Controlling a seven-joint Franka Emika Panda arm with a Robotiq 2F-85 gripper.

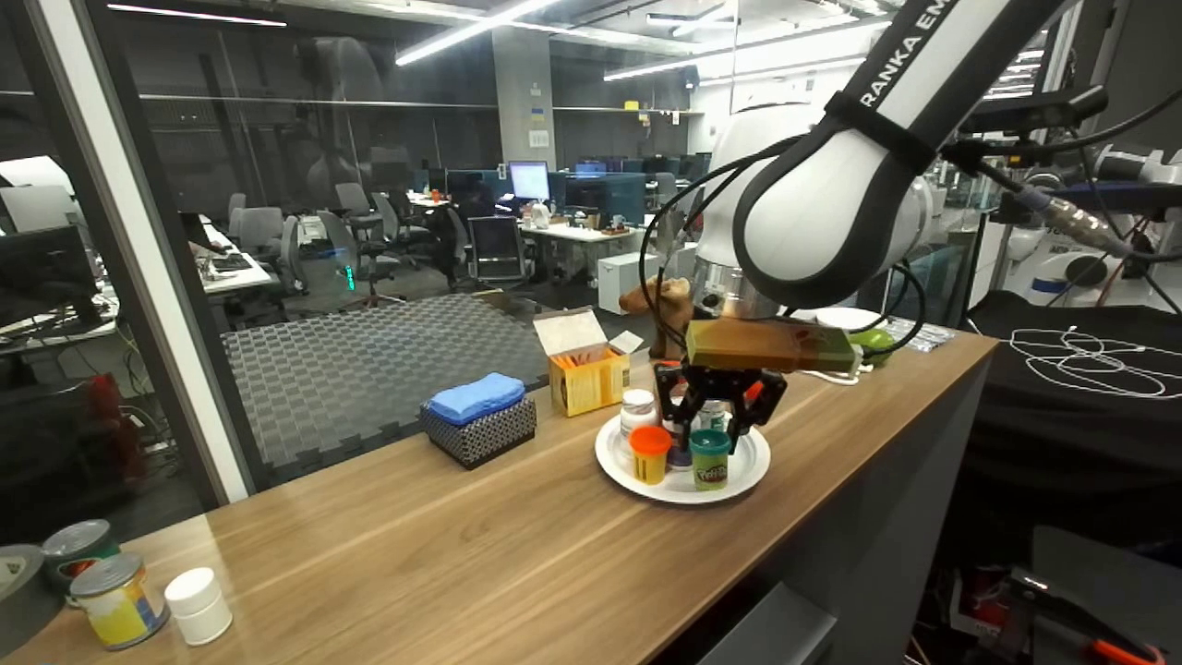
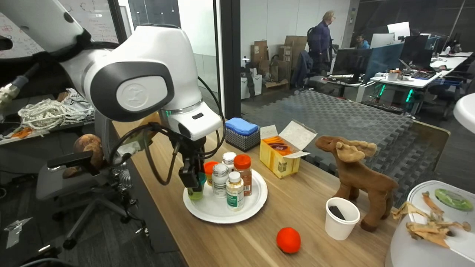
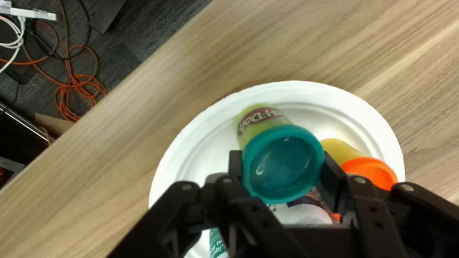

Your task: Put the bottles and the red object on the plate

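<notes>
Black fingers (image 3: 235, 165) clasp a teal-lidded "Play-Doh" tub (image 3: 279, 159) within the rim of the plate (image 3: 206, 152); the arm (image 1: 826, 208), lettered "RANKA EM", bends downward above it.

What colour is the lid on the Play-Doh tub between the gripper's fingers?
Teal green, all over; the lid shows best in the wrist view.

Bottles (image 2: 234, 190) on plate (image 2: 213, 211), plate on table (image 2: 222, 244)

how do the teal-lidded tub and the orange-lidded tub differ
The teal-lidded tub has a greenish body, the orange-lidded tub a yellow one. The hand grips the teal-lidded tub, not the orange-lidded tub. Both are upright, round and lidded.
</notes>
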